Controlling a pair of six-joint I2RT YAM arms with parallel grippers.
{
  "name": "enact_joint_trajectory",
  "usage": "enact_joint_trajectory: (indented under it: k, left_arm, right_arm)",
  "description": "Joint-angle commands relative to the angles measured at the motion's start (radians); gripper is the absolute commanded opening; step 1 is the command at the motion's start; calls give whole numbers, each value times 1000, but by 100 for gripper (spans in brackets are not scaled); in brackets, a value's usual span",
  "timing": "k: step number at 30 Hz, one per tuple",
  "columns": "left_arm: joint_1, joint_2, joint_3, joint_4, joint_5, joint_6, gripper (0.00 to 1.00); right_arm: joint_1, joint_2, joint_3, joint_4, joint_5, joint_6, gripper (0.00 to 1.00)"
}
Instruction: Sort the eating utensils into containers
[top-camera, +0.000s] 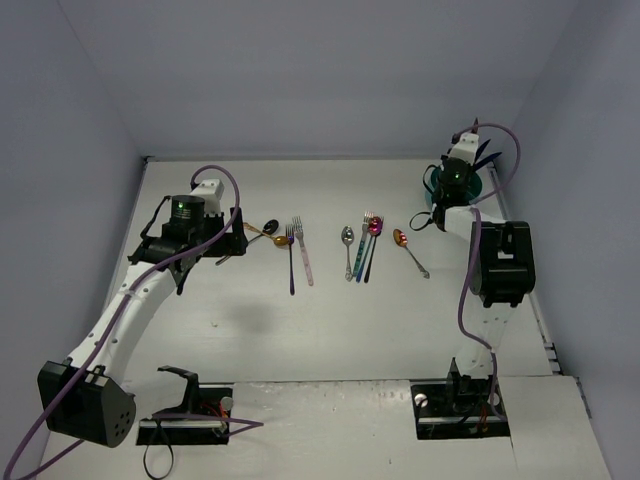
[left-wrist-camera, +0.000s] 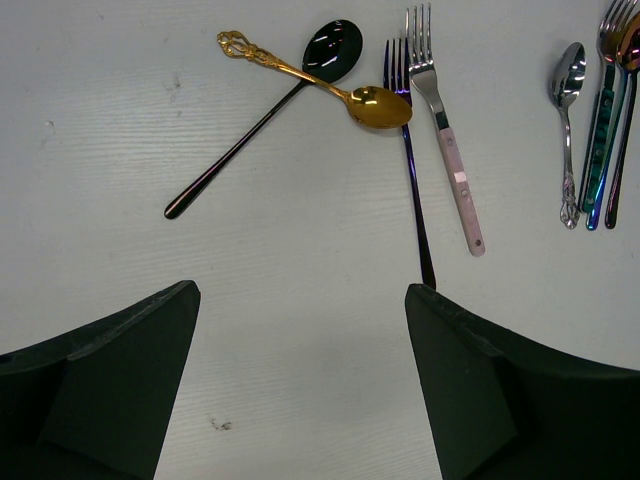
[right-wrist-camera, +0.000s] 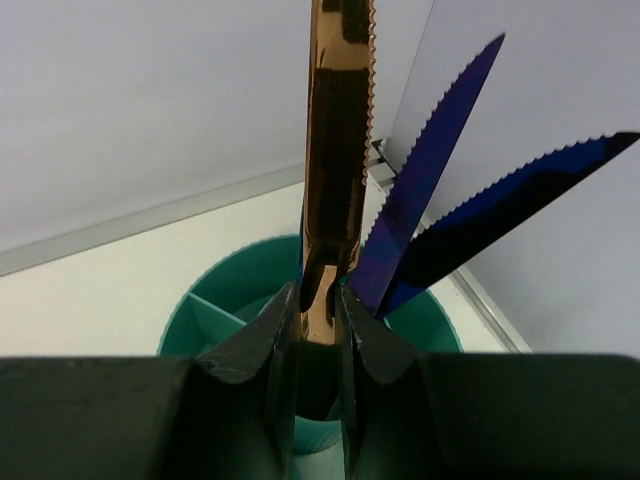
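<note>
You have a matte white table (top-camera: 330, 330) under you, boxed in on three sides by plain pale lavender-grey walls (top-camera: 320, 70) (the light is even, the shadows soft). Most of the utensils lie loose in a row across the middle of the table. On the left is a black spoon (left-wrist-camera: 260, 125) with a gold spoon (left-wrist-camera: 375, 105) crossed over its neck. Just beside them, a dark blue fork (left-wrist-camera: 412, 190) and a pink-handled fork (left-wrist-camera: 455, 170) lie side by side. Next comes a silver spoon (left-wrist-camera: 568, 90) against a tight bunch of thin handles, and a copper-bowled spoon (top-camera: 401, 238) lies nearest the right arm. The teal caddy (right-wrist-camera: 215, 300) stands at the far right of the table, near the back wall.

Your left gripper (left-wrist-camera: 300, 295) hangs over the table with its jaws spread wide, holding nothing. The dark blue fork's handle end shows right at its right finger.

Your right gripper (right-wrist-camera: 315, 300) is pinched narrow on a copper knife (right-wrist-camera: 338, 130), serrated blade pointing up, directly over the caddy (the knife's lower end is hidden between the fingers). Two more serrated knives stand in the caddy, leaning to the right: a violet-blue knife (right-wrist-camera: 430, 170) and a darker blue knife (right-wrist-camera: 520, 195).
</note>
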Motion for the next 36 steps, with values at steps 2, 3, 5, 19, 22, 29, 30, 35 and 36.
enact_joint_trajectory:
  k: [2,3,5,19,22,29,30,35,36]
  left_arm:
    - [8,1,27,47,15,-9,82]
    - [9,3,26,48,15,-9,82]
    - [10,4,26,48,16,-10,82]
    - [10,-12,30,43,26,-16,82]
    - [8,-17,30,44,30,-16,82]
    - [10,-12,30,41,44,-14,81]
    - [10,-11,32,39,46,-14,81]
    - [10,-10,31,36,41,-12,82]
    - [9,-8,30,35,40,-12,81]
  right_arm:
    - [7,-51,-4,103,25,51,23]
    - [10,-57,-7,99,26,54,26]
    - [12,-68,-15,89,31,59,31]
    - [72,-474,-9,-390,-106,210,51]
    - [87,-570,6,-565,-155,277,54]
    - [115,-733,-38,-896,-300,369,60]
    - [119,-752,-58,-932,-325,380,60]
    - [148,-821,-180,-1009,-396,417,64]
    - [151,-828,-207,-1017,-396,423,64]
